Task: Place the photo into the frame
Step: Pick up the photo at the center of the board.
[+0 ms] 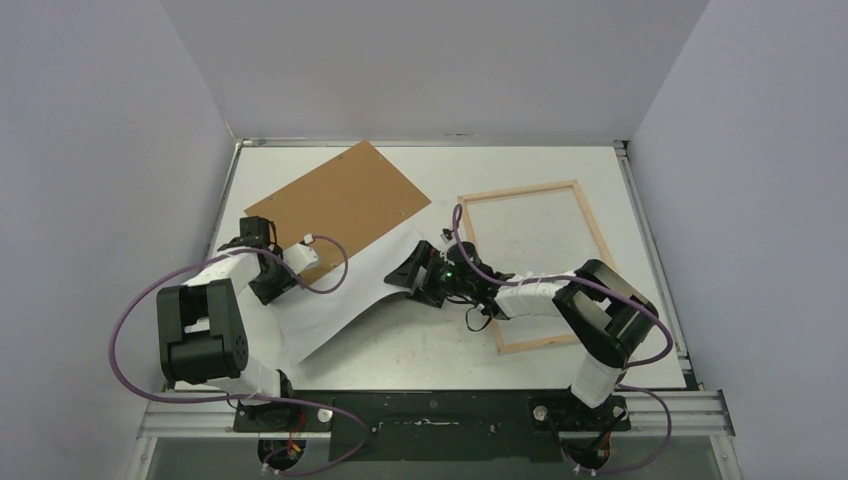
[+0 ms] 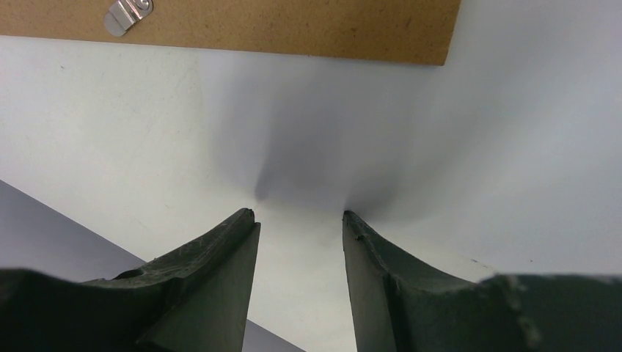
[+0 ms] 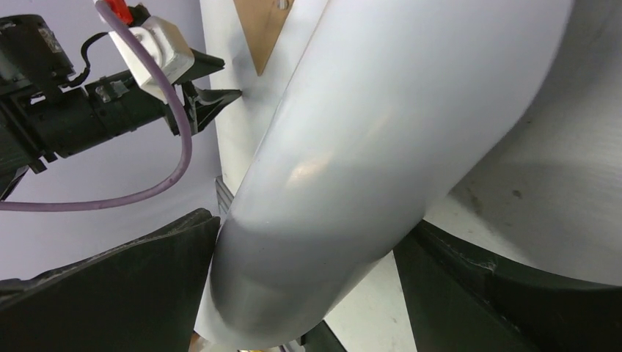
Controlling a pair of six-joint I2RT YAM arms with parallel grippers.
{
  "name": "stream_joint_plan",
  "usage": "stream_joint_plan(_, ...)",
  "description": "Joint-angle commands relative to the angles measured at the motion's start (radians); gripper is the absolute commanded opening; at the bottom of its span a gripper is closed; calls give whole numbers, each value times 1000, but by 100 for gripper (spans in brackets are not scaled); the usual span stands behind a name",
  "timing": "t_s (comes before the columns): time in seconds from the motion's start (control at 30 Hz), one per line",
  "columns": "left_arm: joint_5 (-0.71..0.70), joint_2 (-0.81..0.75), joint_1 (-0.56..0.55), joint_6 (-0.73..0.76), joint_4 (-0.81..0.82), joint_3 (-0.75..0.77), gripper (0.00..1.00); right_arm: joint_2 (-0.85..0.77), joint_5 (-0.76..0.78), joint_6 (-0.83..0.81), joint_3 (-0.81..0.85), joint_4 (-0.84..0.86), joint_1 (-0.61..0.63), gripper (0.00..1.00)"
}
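White table [image 1: 420, 345] carries the photo [image 1: 345, 285] bowed, back up, left of the frame [image 1: 518, 191], right hand [image 3: 312, 227] spread wide round its curled edge, left hand [image 2: 299, 214] half-open with tips pressing the sheet, so I'd slide it across with both hands moving together, no creasing

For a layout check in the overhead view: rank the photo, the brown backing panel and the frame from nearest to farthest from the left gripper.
1. The photo, right at the left gripper.
2. The brown backing panel, just beyond, toward the back left.
3. The frame, far across on the right.
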Motion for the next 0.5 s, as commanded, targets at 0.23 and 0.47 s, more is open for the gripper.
stream_joint_plan(0.23, 85, 38, -6, -7, -26, -31, 45, -78, 226, 43, 50, -27, 121, 90)
stream_joint_plan(0.47, 83, 35, -9, -5, -31, -32, 45, -108, 368, 58, 85, -109, 178, 90)
